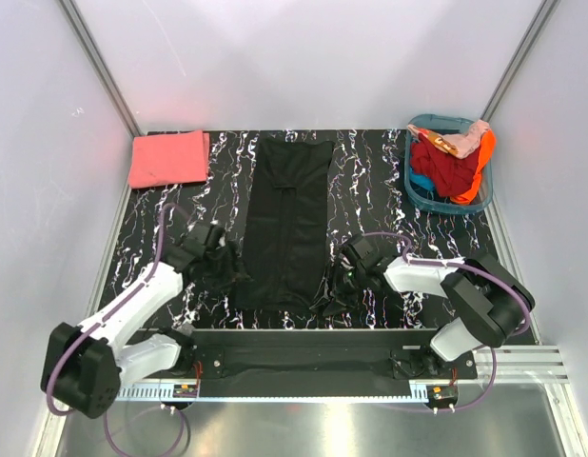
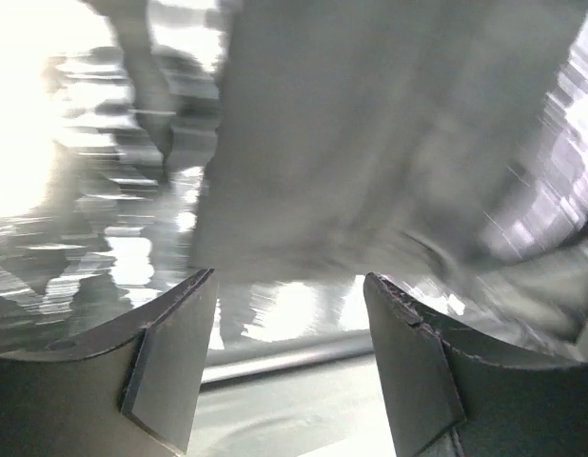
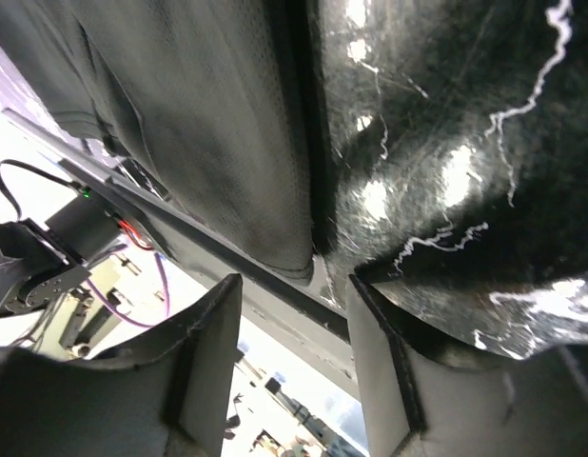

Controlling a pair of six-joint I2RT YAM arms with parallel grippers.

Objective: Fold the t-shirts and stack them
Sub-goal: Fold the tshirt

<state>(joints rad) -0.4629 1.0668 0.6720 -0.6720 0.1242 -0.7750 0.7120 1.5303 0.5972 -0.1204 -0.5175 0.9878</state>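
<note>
Both grippers are down low at the near end of the black t-shirt (image 1: 289,219), one on each side. Quick count first: two arms, two t-shirts out on the table (image 1: 370,181), one teal basket (image 1: 417,190). The black t-shirt is the biggest thing by far. It's folded lengthwise into a long narrow strip running from the far side of the table down the middle toward the arm bases. The coral-pink t-shirt (image 1: 168,158) is much smaller, folded into a neat rectangle at the far left corner, well apart from the black one. The basket sits at the far right corner with a heap of clothes (image 1: 456,162) in it: red, orange, something pale pink on top. I can't tell how many pieces. The table is black marble-look with white veins, boxed in by plain white walls (image 1: 303,57), with a metal rail (image 1: 522,357) along the near edge. The left gripper (image 1: 225,265) is just beside the shirt's left edge. Its wrist view is blurry, but the fingers (image 2: 170,352) stand clearly apart with nothing between them, so it's open and empty (image 2: 289,281). The right gripper (image 1: 337,290) is at the shirt's near right corner. Its wrist camera shows the jaws spread too (image 3: 294,281), with the shirt's folded edge (image 3: 199,124) just past the tips and no cloth pinched in the gap.
</note>
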